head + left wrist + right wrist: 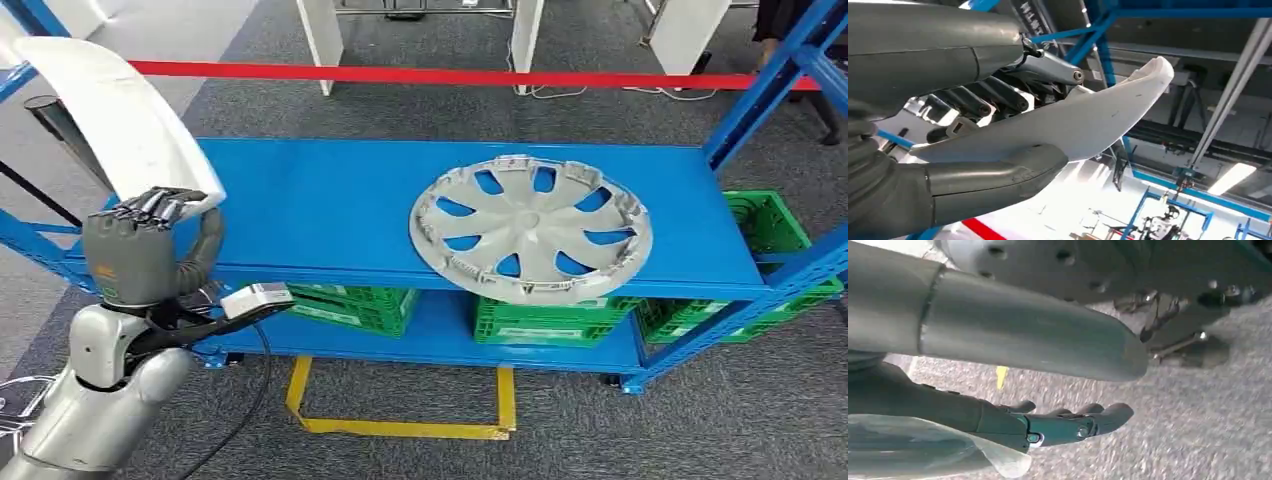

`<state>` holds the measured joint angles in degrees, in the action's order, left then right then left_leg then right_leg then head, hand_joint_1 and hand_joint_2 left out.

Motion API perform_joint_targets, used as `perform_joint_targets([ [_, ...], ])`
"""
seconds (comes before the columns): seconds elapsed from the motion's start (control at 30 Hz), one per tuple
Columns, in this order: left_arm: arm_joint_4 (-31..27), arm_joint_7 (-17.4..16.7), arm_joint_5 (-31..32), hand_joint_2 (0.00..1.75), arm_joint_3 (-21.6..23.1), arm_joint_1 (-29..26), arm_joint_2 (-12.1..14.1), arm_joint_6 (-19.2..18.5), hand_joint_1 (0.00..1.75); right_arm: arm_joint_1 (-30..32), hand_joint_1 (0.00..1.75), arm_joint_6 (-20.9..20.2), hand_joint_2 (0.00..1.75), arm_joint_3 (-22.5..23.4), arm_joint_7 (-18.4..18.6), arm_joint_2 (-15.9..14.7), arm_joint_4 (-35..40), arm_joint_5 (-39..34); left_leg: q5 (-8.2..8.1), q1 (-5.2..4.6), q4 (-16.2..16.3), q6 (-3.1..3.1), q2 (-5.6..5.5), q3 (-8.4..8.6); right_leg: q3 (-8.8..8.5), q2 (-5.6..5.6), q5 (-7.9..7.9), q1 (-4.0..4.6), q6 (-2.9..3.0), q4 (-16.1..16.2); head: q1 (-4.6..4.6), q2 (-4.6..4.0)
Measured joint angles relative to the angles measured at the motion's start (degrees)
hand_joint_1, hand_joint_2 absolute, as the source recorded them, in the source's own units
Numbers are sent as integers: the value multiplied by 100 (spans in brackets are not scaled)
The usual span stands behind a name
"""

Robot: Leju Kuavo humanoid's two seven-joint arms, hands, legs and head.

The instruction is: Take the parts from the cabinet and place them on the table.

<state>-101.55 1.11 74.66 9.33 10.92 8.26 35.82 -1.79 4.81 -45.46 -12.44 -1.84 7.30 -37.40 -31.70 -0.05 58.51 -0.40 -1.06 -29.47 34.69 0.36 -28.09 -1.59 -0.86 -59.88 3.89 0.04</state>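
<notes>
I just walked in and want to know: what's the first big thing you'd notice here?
The silver wheel cover lying flat on the blue shelf, right of its middle, catches the eye first. Next is the curved white part that the left hand holds up at the shelf's left end. Green crates sit on the level below.

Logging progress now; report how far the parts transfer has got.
Nothing visibly delivered yet; no table appears. In hand: the left hand grips the white curved part, lifted clear of the blue shelf. The right hand hangs over the floor, holding nothing. Left: the silver wheel cover lies on the shelf.
</notes>
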Motion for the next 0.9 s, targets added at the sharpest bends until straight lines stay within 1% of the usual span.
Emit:
perform_joint_targets([
  [0.03,0,-13,-17,175,-26,-8,20,-2,175,-5,0,11,0,0,0,0,-2,0,-135,-1,127,-37,33,-60,23,1,13,1,27,-2,33,2],
  [0.07,-2,-13,-48,175,-57,-20,57,-9,175,4,0,11,0,0,0,0,-2,-11,-377,17,486,-67,38,-194,35,-8,25,2,47,1,74,0],
  [0.1,-2,-15,-98,175,-92,-49,76,-31,175,8,0,9,0,-4,0,0,-2,-11,-615,29,951,-89,40,-375,44,-22,30,11,56,1,74,0],
  [0.13,-2,-15,-137,175,-122,-91,108,-52,175,10,0,5,0,-9,4,0,-2,-11,-779,33,1349,-101,40,-529,51,-33,35,19,62,1,79,0],
  [0.17,-2,-13,-175,175,-146,-136,136,-88,175,7,0,0,0,-13,11,0,-2,-11,-849,33,1648,-105,40,-647,61,-42,46,29,77,1,72,0],
  [0.2,-2,0,-216,175,-186,-176,170,-114,175,6,0,-2,0,-24,24,0,-2,-13,-765,33,1657,-99,40,-634,68,-51,55,36,87,0,74,0],
  [0.23,-2,13,-249,175,-216,-200,196,-125,175,4,0,-4,0,-37,28,0,-2,-18,-559,32,1428,-85,40,-518,77,-59,67,45,92,0,77,0],
  [0.27,-2,40,-273,175,-249,-204,219,-151,175,2,0,-4,0,-42,28,0,-2,-22,-284,28,979,-60,41,-298,81,-67,86,51,92,0,72,0],
  [0.3,-4,55,-291,175,-275,-204,243,-175,175,-2,0,-7,0,-44,31,0,-2,-24,-40,19,455,-26,48,-30,81,-71,99,55,85,0,77,0],
  [0.33,-17,81,-310,175,-306,-202,271,-201,175,-10,0,-7,0,-44,31,0,-2,-26,10,6,-3,7,68,192,88,-81,124,54,71,3,70,0],
  [0.37,-26,90,-312,175,-323,-201,280,-208,175,-19,0,-7,0,-46,33,0,-2,-28,-10,-31,-117,14,70,245,118,-80,160,70,28,5,70,0],
  [0.43,-48,98,-319,175,-365,-204,302,-221,175,-18,0,-7,0,-63,44,0,-2,-31,43,-55,-104,43,52,179,129,-91,244,48,-41,46,77,0],
  [0.47,-48,98,-323,175,-371,-206,314,-242,175,-16,0,-4,0,-85,50,2,-2,-31,82,-61,-111,73,51,159,118,-95,294,45,-82,86,66,0],
  [0.5,-48,96,-323,175,-374,-205,317,-266,175,-16,0,13,0,-100,59,4,-2,-31,174,-31,-214,123,59,122,125,-90,334,76,-134,107,70,0],
  [0.53,-48,92,-321,175,-374,-198,317,-304,175,-23,0,57,0,-109,81,18,-2,-28,260,-11,-243,158,84,114,232,-71,165,63,-144,47,57,0],
  [0.57,-52,83,-319,175,-374,-195,317,-315,175,-35,0,105,0,-122,94,53,0,-26,313,-5,-263,214,81,55,323,-51,-132,65,-149,-177,41,0],
  [0.6,-52,77,-312,175,-374,-202,317,-317,175,-37,0,157,0,-140,112,85,0,-26,365,-9,-259,220,82,-14,442,-51,-470,63,-154,-608,26,0],
  [0.63,-52,77,-312,175,-374,-210,317,-317,175,-38,0,179,0,-142,114,98,0,-26,411,-20,-259,230,83,-74,550,-50,-720,64,-162,-1031,33,0],
  [0.67,-52,77,-310,175,-374,-211,317,-319,175,-40,0,197,0,-144,120,113,0,-26,457,-31,-253,234,84,-141,624,-50,-865,67,-169,-1394,31,0],
  [0.7,-52,77,-308,175,-374,-211,317,-319,175,-46,0,203,0,-146,125,142,0,-26,499,-37,-243,233,84,-201,601,-50,-809,68,-169,-1534,31,0],
  [0.73,-52,77,-308,175,-376,-211,317,-319,175,-57,0,203,0,-151,129,166,0,-26,543,-44,-221,231,83,-274,468,-50,-613,68,-162,-1449,31,0],
  [0.77,-52,77,-308,175,-376,-210,317,-319,175,-68,0,203,0,-159,129,181,0,-26,575,-50,-197,223,80,-340,231,-49,-386,69,-145,-1165,33,0],
  [0.8,-52,77,-308,175,-376,-212,317,-319,175,-78,0,203,0,-164,129,186,0,-24,600,-54,-174,209,74,-387,-82,-46,-220,71,-116,-727,33,0],
  [0.83,-52,77,-308,175,-376,-212,317,-319,175,-95,0,203,0,-175,129,188,0,-26,621,-55,-142,189,69,-408,-444,-21,-172,75,-82,-194,33,0],
  [0.87,-55,77,-308,175,-380,-209,319,-317,175,-113,0,205,0,-179,129,188,0,-26,639,-89,-112,161,68,-457,-731,10,-306,100,-66,163,33,0],
  [0.9,-61,77,-308,175,-389,-204,319,-319,175,-117,0,212,0,-181,127,188,0,-24,692,-76,-95,127,74,-484,-759,14,-348,98,-68,311,50,0],
])
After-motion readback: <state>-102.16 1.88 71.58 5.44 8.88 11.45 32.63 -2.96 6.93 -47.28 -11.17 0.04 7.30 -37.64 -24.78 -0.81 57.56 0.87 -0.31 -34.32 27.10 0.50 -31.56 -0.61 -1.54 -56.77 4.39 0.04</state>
